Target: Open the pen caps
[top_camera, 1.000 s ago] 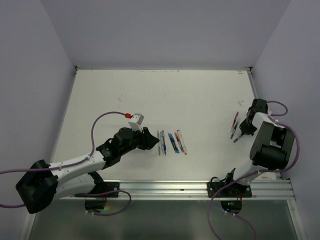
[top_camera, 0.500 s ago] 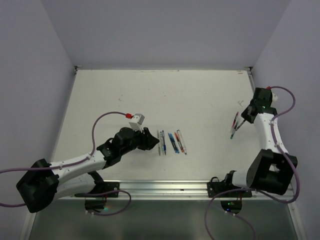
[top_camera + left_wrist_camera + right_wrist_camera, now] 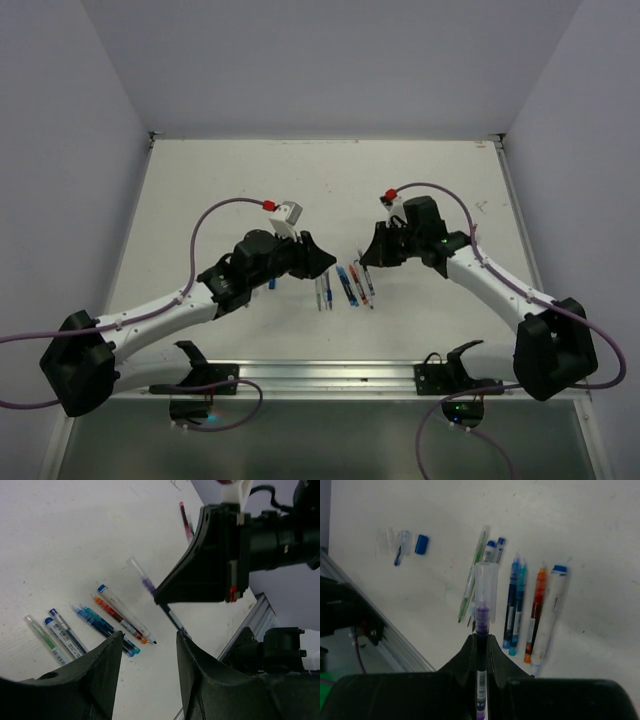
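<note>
My right gripper [image 3: 363, 256] is shut on a thin purple pen [image 3: 482, 622] and holds it above the table. The pen's clear cap [image 3: 486, 582] sticks out past the fingertips toward my left gripper [image 3: 325, 262]. The left gripper is open and empty, its fingers [image 3: 102, 667] just short of the capped end [image 3: 136, 569]. A row of several pens [image 3: 517, 600] lies on the table under both grippers. A loose blue cap [image 3: 421, 544] and a clear cap [image 3: 402, 544] lie left of the row; the blue cap also shows in the top view [image 3: 272, 285].
A red pen and a green pen [image 3: 185, 521] lie far off toward the table's right side. The metal rail [image 3: 330, 375] runs along the near edge. White walls close the table at the back and sides.
My right arm swung from the right side to the table's middle, carrying the purple pen. My left gripper lifted and moved right to face it.
</note>
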Motion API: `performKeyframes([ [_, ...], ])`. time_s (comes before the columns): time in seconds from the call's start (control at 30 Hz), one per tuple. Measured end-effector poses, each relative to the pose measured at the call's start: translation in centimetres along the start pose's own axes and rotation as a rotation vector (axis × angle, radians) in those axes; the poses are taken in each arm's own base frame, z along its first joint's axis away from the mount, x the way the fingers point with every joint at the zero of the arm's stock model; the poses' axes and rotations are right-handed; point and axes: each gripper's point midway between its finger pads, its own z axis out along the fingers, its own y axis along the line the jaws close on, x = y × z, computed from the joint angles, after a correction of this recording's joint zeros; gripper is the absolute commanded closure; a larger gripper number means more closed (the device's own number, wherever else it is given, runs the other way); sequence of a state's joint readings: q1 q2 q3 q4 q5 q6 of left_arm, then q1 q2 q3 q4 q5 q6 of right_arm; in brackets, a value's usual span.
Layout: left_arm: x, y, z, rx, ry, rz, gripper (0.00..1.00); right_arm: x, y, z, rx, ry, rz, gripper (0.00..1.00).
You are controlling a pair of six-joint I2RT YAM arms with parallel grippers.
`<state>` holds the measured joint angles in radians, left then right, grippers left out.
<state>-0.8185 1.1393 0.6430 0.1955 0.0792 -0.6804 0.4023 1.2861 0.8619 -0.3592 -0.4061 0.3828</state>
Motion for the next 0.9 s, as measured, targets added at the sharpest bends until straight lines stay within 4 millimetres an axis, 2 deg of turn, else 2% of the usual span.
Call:
performKeyframes([
  [0.1, -0.7, -0.5, -0.5, 0.008, -0.024, -0.03, 0.5, 3.1, 2.2, 1.3, -0.147, 0.046, 0.009, 1.0],
  [0.2, -1.3, -1.2, -1.3, 0.034, -0.06, -0.07, 0.5, 4.2, 4.1, 1.7, -0.267, 0.057, 0.015, 1.0],
  [0.3, -1.3, -1.4, -1.9, 0.051, -0.082, -0.116, 0.53, 4.1, 6.2, 1.3, -0.38, 0.027, -0.01, 1.0],
  [0.4, -0.8, -1.1, -2.1, 0.057, -0.087, -0.156, 0.57, 3.9, 7.9, 0.2, -0.47, -0.01, -0.027, 1.0],
  [0.53, 0.2, -0.6, -1.8, 0.054, -0.07, -0.198, 0.57, 3.0, 9.8, -1.5, -0.567, -0.069, -0.065, 1.0],
  [0.9, -0.5, -1.3, -1.3, 0.084, -0.097, -0.271, 0.55, 2.3, 11.5, -3.0, -0.654, -0.102, -0.102, 1.0],
])
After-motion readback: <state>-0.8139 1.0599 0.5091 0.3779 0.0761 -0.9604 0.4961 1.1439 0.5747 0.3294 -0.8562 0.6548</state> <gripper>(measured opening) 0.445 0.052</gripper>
